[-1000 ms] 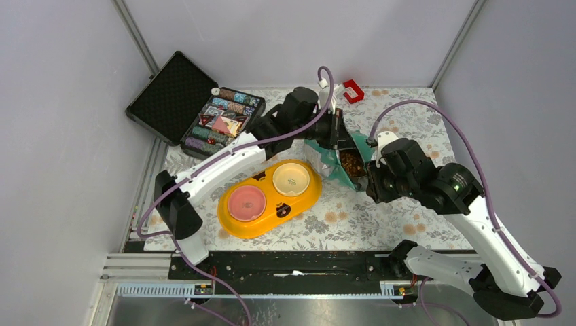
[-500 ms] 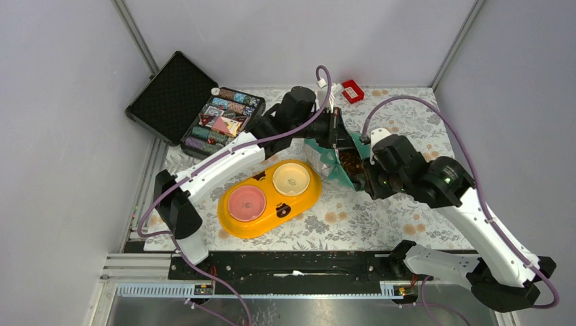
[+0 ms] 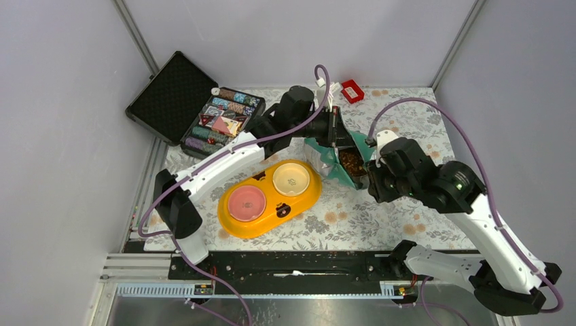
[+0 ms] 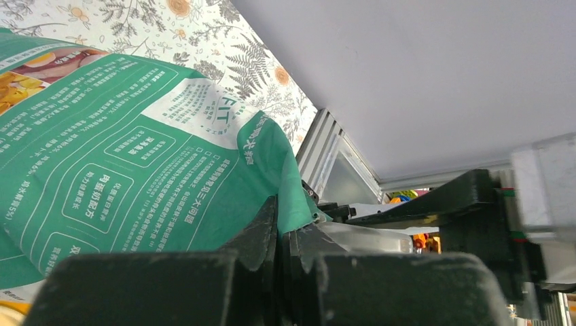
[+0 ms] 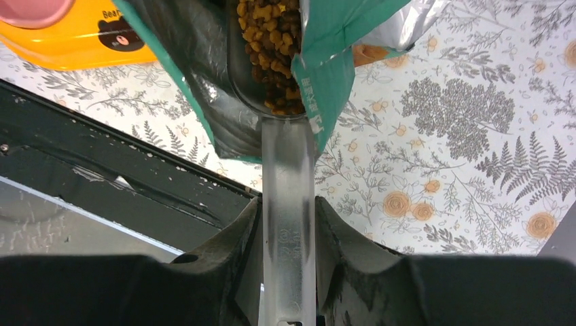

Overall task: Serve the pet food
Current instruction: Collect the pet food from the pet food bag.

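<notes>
Tbl (image 5: pixel 475 102): kibble (image 5: pixel 272 34) ahead of R tool (image 5: pixel 286 207)

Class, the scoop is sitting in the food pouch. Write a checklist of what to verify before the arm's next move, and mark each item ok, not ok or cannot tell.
1. The left gripper pinches the edge of the pouch: ok.
2. The right gripper clamps the handle of the scoop: ok.
3. The scoop is loaded with kibble: ok.
4. The scoop is clear of the pouch mouth: not ok, its bowl lies inside.
5. The pink bowl and cream bowl of the yellow feeder are empty and uncovered: ok.
6. The scoop is level enough not to spill: cannot tell.
</notes>
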